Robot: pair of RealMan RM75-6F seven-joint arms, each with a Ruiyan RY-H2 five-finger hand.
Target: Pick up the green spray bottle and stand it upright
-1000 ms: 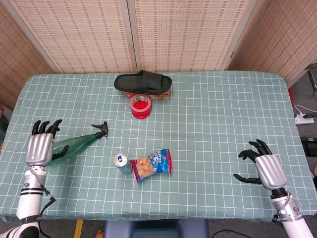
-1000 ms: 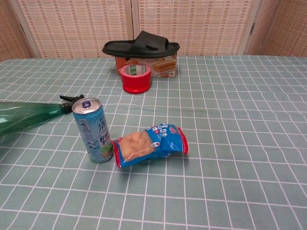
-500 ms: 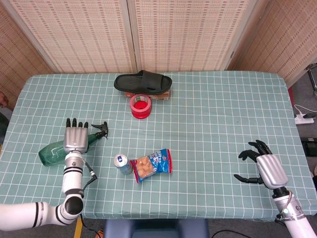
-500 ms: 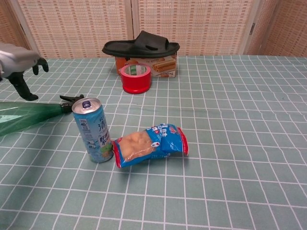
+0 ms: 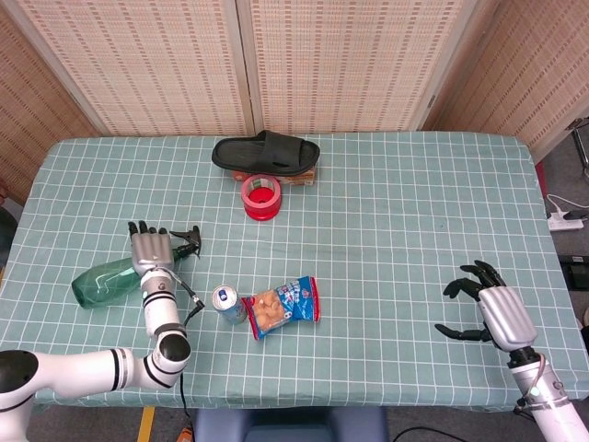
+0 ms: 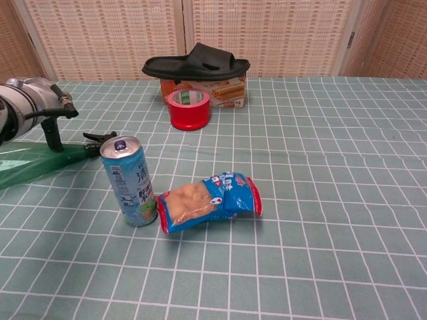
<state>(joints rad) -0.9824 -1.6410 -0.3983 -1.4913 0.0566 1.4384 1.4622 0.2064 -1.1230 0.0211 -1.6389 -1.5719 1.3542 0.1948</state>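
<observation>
Left hand (image 5: 150, 249): silver metal back, black fingers. Wrist is ribbed, silver with black rings; thin black cable loops beside it. Forearm white with black joint housing. Right hand (image 5: 490, 308): same silver back, black fingers, white forearm.

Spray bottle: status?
Left hand open above spray bottle, no grip. Right hand open, idle at far side. Bottle lying flat. Can stands close by nozzle end.

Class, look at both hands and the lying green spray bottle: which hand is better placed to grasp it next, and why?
The left hand. It hovers directly over the neck of the green spray bottle with fingers apart, while the right hand sits open at the table's far right, well away from it.
</observation>
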